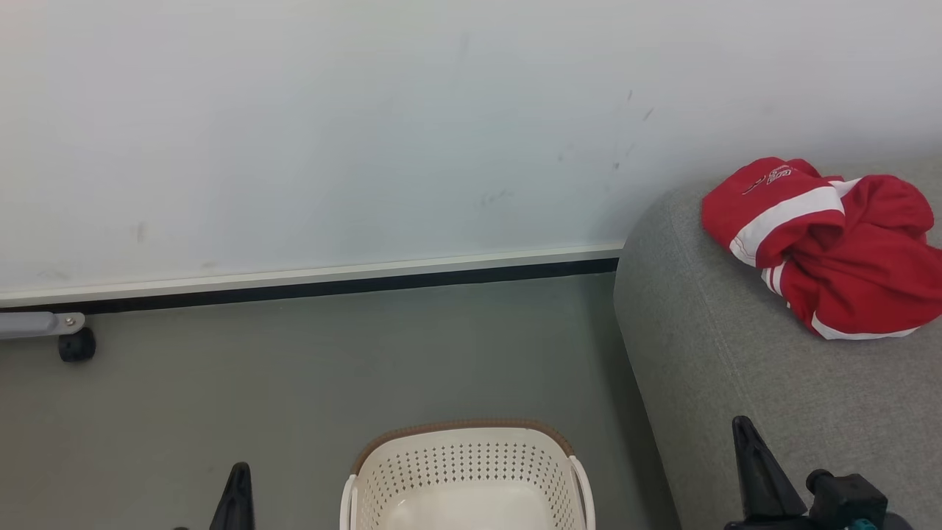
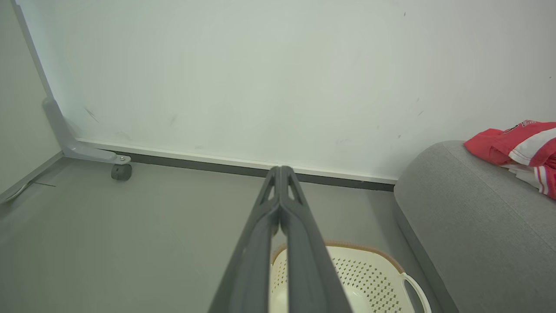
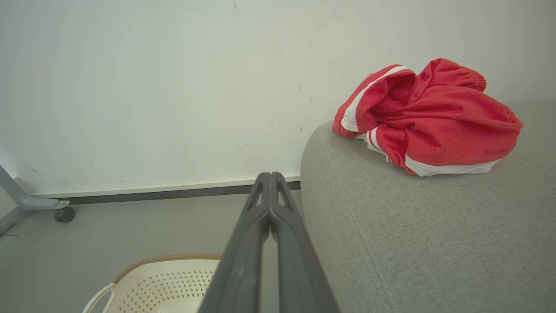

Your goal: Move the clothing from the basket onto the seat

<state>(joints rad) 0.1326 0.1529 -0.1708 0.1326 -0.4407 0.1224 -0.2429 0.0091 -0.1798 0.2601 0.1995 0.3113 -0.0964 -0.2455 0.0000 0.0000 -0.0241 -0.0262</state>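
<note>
Clothing: a red bundle with white stripes, crumpled on top of the seat near its rounded end, well apart from the basket.

Nearest me is the left claw, fingers pressed together on nothing, over the grey floor left of the basket. The right claw is likewise pressed together and holds nothing; in my head view it shows against the seat's near part.

Next comes the basket: cream, perforated, brown-rimmed, standing on the floor just beside the seat, its pale bottom partly visible. Beyond it, the seat's grey woven flank rises between basket and clothing.

Farthest are a metal leg with a black caster at my left, a dark skirting strip and the scuffed white wall.
</note>
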